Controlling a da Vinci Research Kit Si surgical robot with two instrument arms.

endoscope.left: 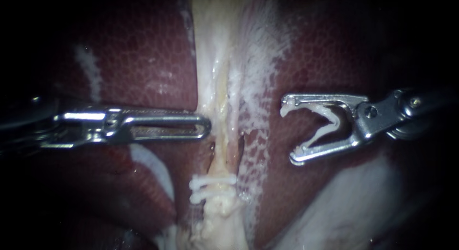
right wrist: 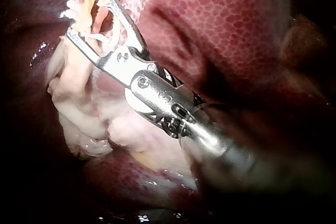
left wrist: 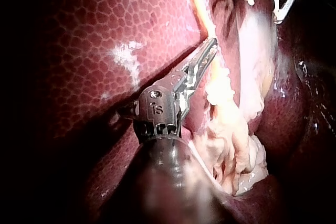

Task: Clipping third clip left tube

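Liver (endoscope.left: 143,54): fills the field; a stray jaw tip could score it.
Tube (endoscope.left: 221,135): pale strand running 12 to 6 o'clock through centre, gripped at its edge by the left instrument; it may roll away.
Right instrument (endoscope.left: 289,133): at 3 o'clock, apart from the tube, jaws spread wide yet seating a clip.
Left instrument (endoscope.left: 205,125): from 9 o'clock, jaws pressed together, tip gripping the strand's edge.
Loaded clip (endoscope.left: 330,128): open; a shallow bite would catch only part.
Placed clips (endoscope.left: 213,188): two, toward 6 o'clock; crowding them risks overlap.

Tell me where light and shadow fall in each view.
Endoscope view: the tube brightly lit, the left instrument half in shadow. Left wrist view: the liver lit, edges dark. Right wrist view: glare on the right instrument, which holds a clip.
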